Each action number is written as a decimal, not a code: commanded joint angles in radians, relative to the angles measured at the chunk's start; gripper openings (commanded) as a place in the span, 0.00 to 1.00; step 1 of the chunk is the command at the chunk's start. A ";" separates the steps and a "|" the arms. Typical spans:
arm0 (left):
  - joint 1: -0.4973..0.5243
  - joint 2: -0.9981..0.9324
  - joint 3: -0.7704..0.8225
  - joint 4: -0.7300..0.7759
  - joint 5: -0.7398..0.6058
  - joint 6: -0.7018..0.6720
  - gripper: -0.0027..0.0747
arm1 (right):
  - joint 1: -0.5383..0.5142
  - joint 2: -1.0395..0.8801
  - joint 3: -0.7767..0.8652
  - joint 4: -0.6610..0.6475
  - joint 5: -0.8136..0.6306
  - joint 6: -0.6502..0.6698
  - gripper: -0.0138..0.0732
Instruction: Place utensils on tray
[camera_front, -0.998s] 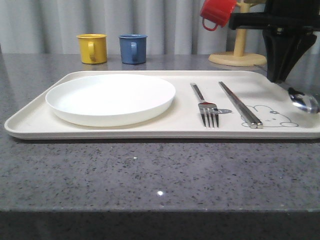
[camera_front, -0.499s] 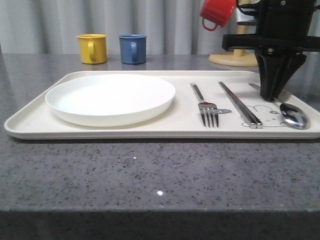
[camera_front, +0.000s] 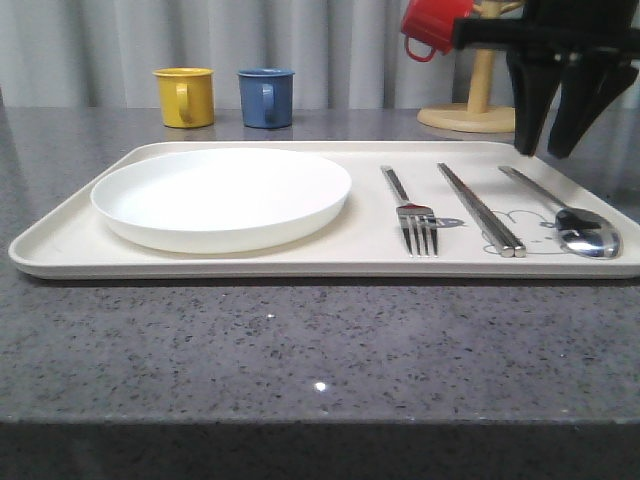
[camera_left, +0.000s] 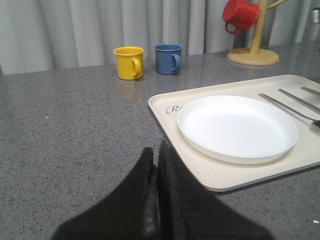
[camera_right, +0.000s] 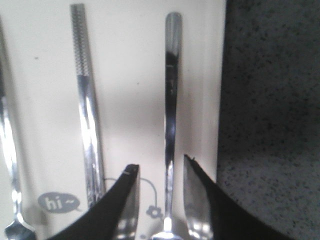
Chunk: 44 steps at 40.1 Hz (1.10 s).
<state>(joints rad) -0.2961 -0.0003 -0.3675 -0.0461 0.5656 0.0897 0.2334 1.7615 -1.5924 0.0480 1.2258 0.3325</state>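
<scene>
Spoon lies released on the tray; my right hand hangs open above. Next, I retract.

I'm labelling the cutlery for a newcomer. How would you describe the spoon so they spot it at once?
Find the cream tray holding a white plate. Right of the plate lie three steel pieces: fork, chopsticks, then the spoon nearest the right rim. It alone ends in an oval bowl.

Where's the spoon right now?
In the front view the spoon lies flat on the tray at its right end, just right of the chopsticks, with the open right gripper above its handle.
</scene>
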 joint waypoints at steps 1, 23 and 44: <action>0.000 0.013 -0.026 -0.011 -0.086 -0.007 0.01 | -0.004 -0.134 -0.027 -0.008 -0.019 -0.029 0.45; 0.000 0.013 -0.026 -0.011 -0.086 -0.007 0.01 | -0.004 -0.677 0.443 -0.029 -0.455 -0.215 0.08; 0.000 0.013 -0.026 -0.011 -0.086 -0.007 0.01 | -0.005 -1.460 1.172 -0.121 -0.872 -0.215 0.08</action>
<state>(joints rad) -0.2961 -0.0003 -0.3675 -0.0461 0.5656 0.0897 0.2334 0.3742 -0.4396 -0.0543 0.4540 0.1289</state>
